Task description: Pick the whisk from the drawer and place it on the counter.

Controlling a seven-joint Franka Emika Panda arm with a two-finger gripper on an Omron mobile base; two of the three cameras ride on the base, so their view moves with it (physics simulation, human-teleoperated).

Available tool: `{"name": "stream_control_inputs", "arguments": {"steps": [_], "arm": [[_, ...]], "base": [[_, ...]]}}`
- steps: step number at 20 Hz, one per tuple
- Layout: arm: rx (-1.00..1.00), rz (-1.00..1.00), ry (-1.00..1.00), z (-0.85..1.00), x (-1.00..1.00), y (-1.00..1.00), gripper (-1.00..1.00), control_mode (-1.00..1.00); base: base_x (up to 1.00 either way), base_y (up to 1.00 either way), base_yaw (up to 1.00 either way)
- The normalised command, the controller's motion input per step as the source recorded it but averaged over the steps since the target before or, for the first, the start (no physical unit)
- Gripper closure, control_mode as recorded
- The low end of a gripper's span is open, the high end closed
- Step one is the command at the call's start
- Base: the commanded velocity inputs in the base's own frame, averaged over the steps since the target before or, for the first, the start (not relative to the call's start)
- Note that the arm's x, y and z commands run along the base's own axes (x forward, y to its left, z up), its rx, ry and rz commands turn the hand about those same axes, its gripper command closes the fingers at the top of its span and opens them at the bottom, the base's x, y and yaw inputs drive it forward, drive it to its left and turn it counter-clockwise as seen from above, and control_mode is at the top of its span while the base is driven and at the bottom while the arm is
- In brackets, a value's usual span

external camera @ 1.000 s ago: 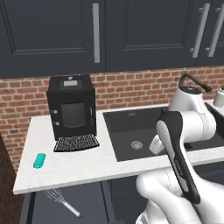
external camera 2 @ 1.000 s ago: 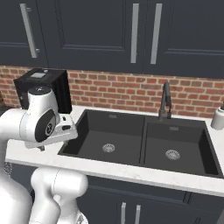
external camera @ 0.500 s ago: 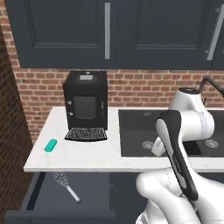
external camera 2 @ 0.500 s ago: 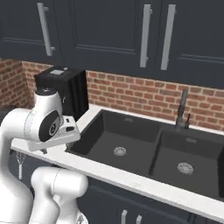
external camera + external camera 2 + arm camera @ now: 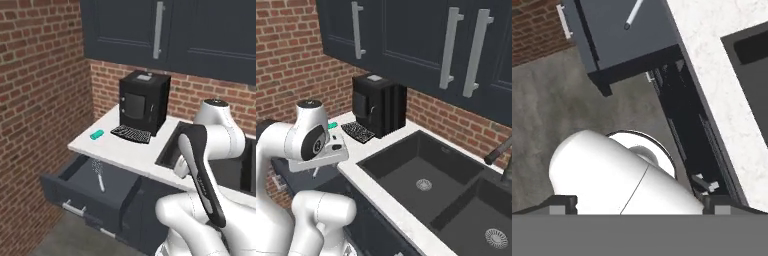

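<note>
Our base has driven left, bringing the open dark navy drawer [image 5: 85, 187] into view below the white marbled counter [image 5: 130, 150], its slender wire-headed whisk [image 5: 99, 175] lying mid-floor with free room around it, and our jaws stand open and empty.

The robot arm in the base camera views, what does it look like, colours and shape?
The arm is made of glossy white, rounded segments with dark grey-black bands and insets at the joints. One joint cap is a dark disc with a small pale ring. No cables are visible.
</note>
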Motion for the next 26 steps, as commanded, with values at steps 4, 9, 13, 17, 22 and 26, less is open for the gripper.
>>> {"name": "stream_control_inputs", "arguments": {"steps": [4,9,13,17,22,26], "arm": [[0.00,0.00,0.00,0.00,0.00,0.00,-1.00,1.00],[0.00,0.00,0.00,0.00,0.00,0.00,-1.00,1.00],[0.00,0.00,0.00,0.00,0.00,0.00,-1.00,1.00],[0.00,0.00,0.00,0.00,0.00,0.00,-1.00,1.00],[0.00,0.00,0.00,0.00,0.00,0.00,-1.00,1.00],[0.00,0.07,0.00,0.00,-0.24,0.14,-1.00,-1.00]], "base": [[-0.18,-0.08,0.79],[0.00,-0.02,0.75],[0.09,-0.42,0.41],[0.04,-0.86,0.10],[-0.05,-0.59,0.00],[0.00,0.00,0.00]]}}
